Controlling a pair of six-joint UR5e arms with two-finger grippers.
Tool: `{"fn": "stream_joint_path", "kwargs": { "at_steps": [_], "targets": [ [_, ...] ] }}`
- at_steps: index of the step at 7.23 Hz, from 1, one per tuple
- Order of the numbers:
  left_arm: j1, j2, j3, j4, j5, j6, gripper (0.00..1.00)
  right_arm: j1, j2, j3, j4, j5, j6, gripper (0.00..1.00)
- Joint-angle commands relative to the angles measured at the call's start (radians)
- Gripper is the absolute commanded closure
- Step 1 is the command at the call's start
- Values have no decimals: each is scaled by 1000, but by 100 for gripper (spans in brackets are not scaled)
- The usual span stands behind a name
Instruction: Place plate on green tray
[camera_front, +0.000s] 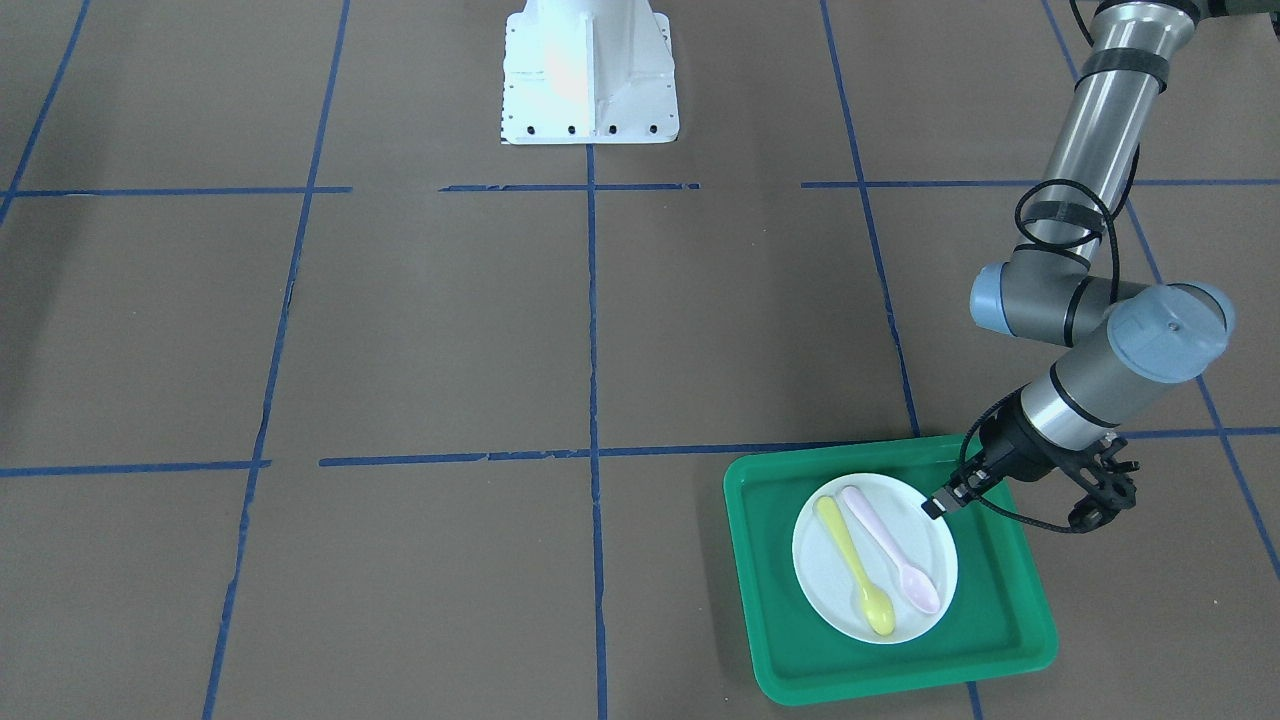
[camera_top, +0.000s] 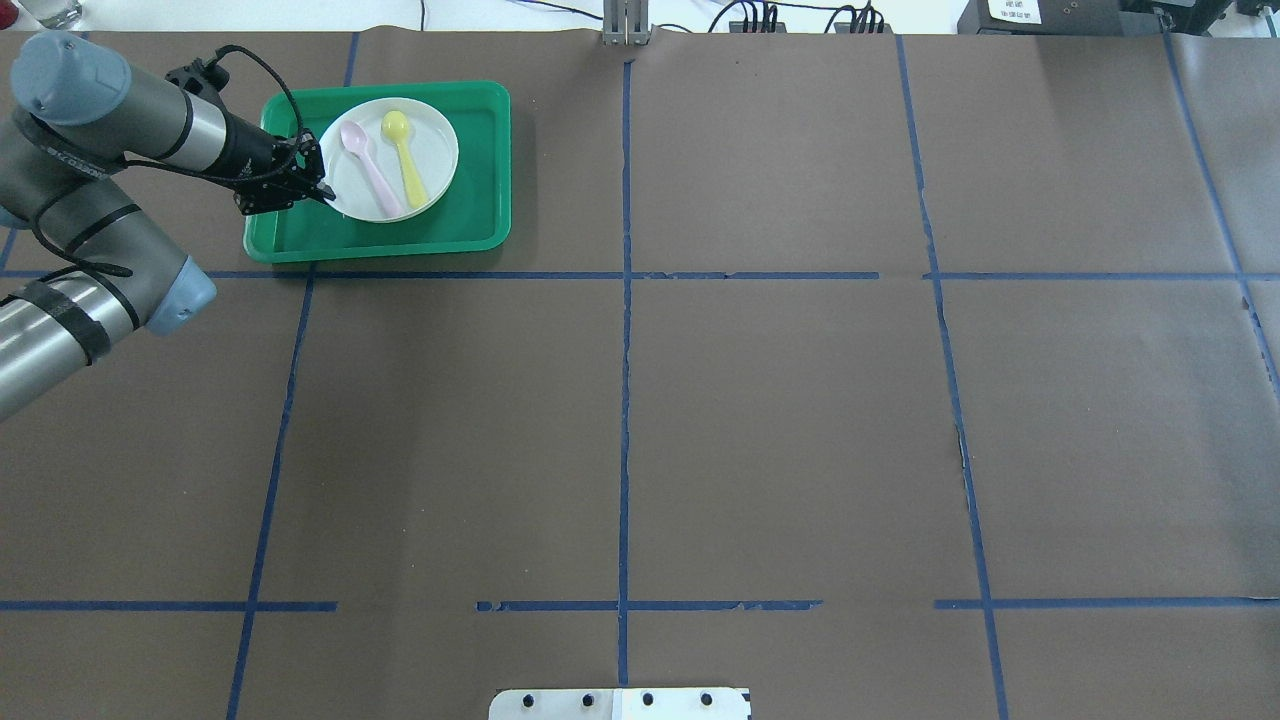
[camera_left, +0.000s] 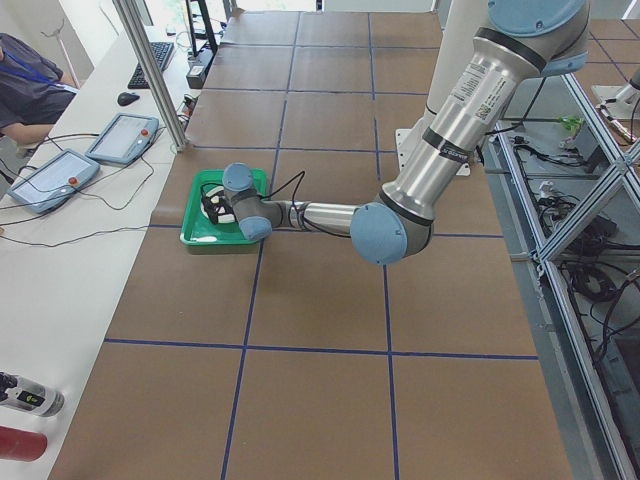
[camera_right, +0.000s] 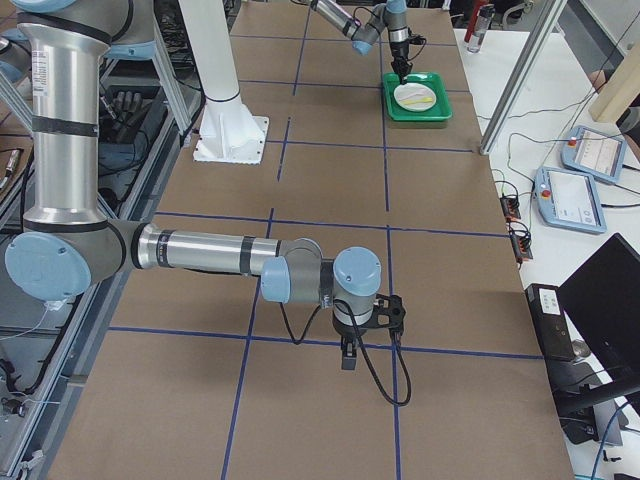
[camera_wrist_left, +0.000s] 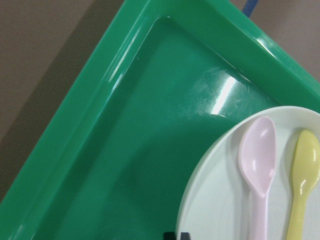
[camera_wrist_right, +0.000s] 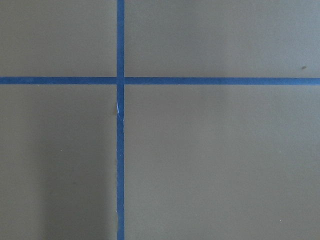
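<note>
On green tray (camera_front: 770, 560): plate (camera_front: 825, 580), left gripper (camera_front: 935, 507) at its rim.

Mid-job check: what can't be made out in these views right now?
Left tool at the plate rim: gripping or not is unclear; tips too small in front and overhead views, cut off at the left wrist view's bottom edge.
Right tool: open or shut unclear; seen only in the exterior right view.
Green tray contents in the exterior left view: mostly hidden by the left arm.
</note>
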Motion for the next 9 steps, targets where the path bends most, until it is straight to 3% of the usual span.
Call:
{"fn": "stream_joint_path", "kwargs": {
  "at_steps": [1,3,5,7,9],
  "targets": [
    [-2,11,-14,-2,-2,31,0,0,0,0,0,0,0,0],
    [-22,16,-52,1,-35,39,0,0,0,1,0,0,0,0],
    [-71,86,-202,67,-136,95,0,0,0,1,0,0,0,0],
    [-103,115,-450,402,-125,369,0,0,0,1,0,0,0,0],
    [-126,192,-647,599,-38,605,0,0,0,1,0,0,0,0]
  ]
}}
